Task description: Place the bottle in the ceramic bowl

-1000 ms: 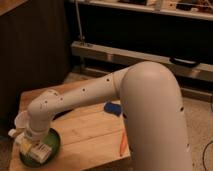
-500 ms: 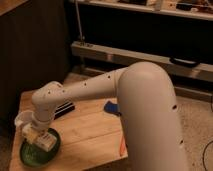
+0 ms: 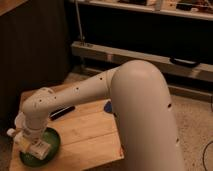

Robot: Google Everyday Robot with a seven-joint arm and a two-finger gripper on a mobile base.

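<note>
I see a small wooden table (image 3: 85, 132) on a speckled floor, with dark shelving behind. My white arm (image 3: 135, 110) fills the right side and bends down to the table's front left corner, hiding much there. The gripper (image 3: 31, 142) sits low over the green ceramic bowl (image 3: 50, 150), clamped on the bottle (image 3: 25, 141), which lies tilted above the bowl with its white cap pointing left.

A pale wooden bench (image 3: 90, 132) of planks stands on a speckled floor (image 3: 192, 112) in dim light, before a dark wall panel (image 3: 35, 45) and a long low metal shelf rail (image 3: 150, 57) behind.
</note>
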